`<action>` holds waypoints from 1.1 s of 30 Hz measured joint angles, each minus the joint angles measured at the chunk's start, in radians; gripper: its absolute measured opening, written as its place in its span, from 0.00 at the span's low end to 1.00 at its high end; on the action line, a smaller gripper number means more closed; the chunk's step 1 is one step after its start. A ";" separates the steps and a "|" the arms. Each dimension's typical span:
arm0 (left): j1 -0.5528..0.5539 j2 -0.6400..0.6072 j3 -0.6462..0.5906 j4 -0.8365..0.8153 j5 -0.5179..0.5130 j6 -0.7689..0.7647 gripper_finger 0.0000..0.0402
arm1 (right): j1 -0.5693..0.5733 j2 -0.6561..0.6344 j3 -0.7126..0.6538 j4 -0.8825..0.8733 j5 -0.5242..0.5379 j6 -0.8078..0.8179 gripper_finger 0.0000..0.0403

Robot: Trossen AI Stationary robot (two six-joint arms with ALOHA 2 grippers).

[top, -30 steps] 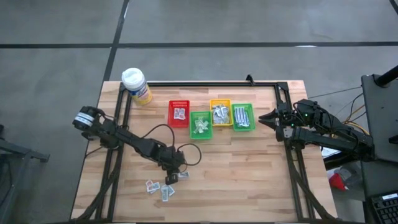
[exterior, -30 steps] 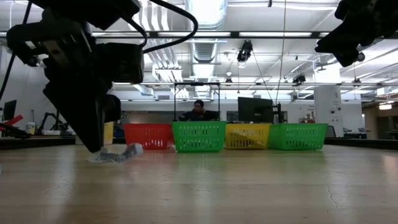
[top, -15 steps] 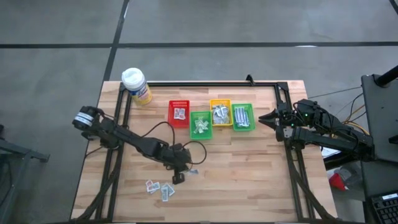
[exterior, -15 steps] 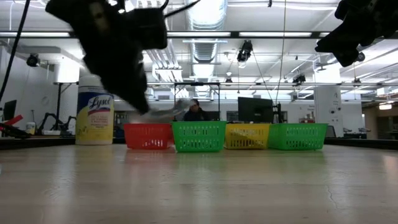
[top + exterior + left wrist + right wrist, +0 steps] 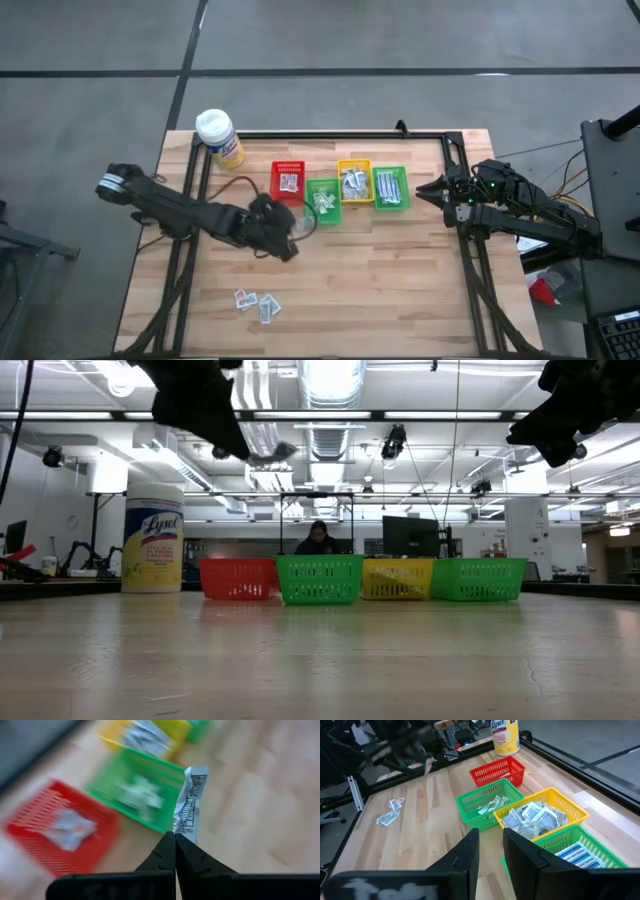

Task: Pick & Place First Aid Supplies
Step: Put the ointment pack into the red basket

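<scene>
My left gripper hangs above the table just in front of the red bin and the nearer green bin, shut on one silvery-white crinkly packet. In the low view the packet shows high above the bins. Four more packets lie flat on the table near its front edge. My right gripper waits open at the table's right side, beyond the far-right green bin, holding nothing. My left gripper pinches the packet's near end between its two fingertips. The fingers slant down toward the bins. The packet sticks out past the fingertips along their line, crumpled, lifted clear of the table.
A yellow bin with silvery packets stands between the two green bins. A yellow wipes bottle with a white cap stands at the far left corner. A dark cable loops in the air by my left arm. A person sits far behind the table.
My left gripper has risen from the table near the loose packets, carrying the packet clear, and has gone toward the far edge and the bins. It has tipped from pointing down to slanting forward. The other packets have stayed where they were.
</scene>
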 joint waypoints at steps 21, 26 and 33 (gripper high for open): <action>0.409 0.011 0.009 -0.132 -0.079 -0.268 0.00 | 0.000 0.000 0.000 0.000 0.000 0.000 0.19; 0.470 0.073 0.009 -0.133 -0.012 -0.309 0.00 | 0.000 0.000 0.000 0.000 0.000 0.000 0.21; 0.494 0.184 0.008 -0.134 0.057 -0.357 0.00 | 0.000 0.000 0.000 0.000 0.000 0.000 0.21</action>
